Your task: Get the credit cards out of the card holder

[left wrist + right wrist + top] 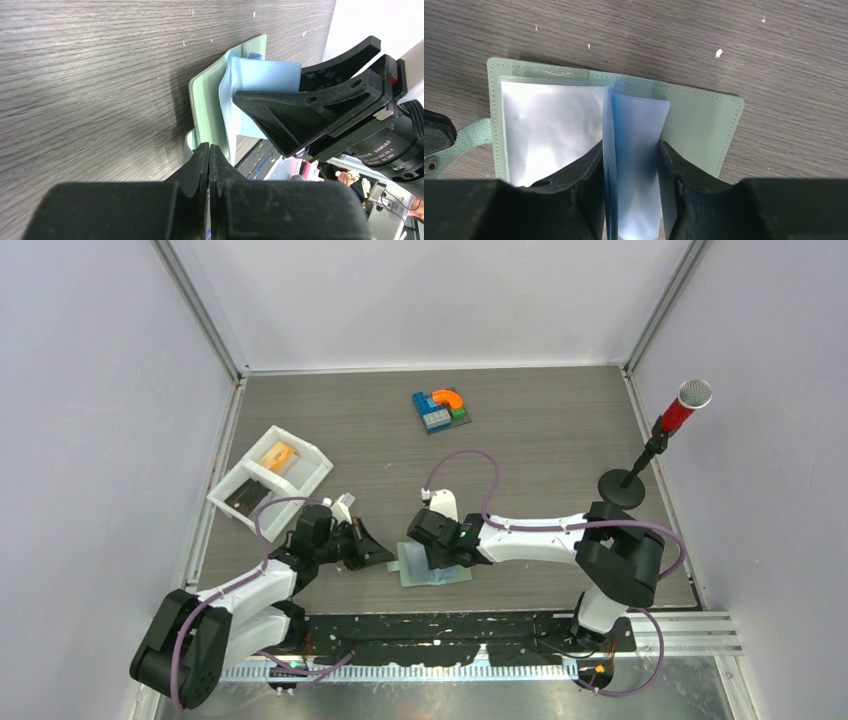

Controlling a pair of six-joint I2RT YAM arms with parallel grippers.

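The sage-green card holder lies open on the table in front of the arms. Its cover and light blue sleeve pages also show in the right wrist view. My right gripper is over the holder, its fingers pressed on either side of a raised bundle of sleeve pages. My left gripper is shut, with its tip at the holder's left edge by the closure tab. No card shows in the sleeves. An orange credit card and a dark card lie in the white tray.
The white two-compartment tray stands at the left. A blue-orange-green toy block cluster sits at the back. A red microphone on a black stand is at the right. Walls surround the table.
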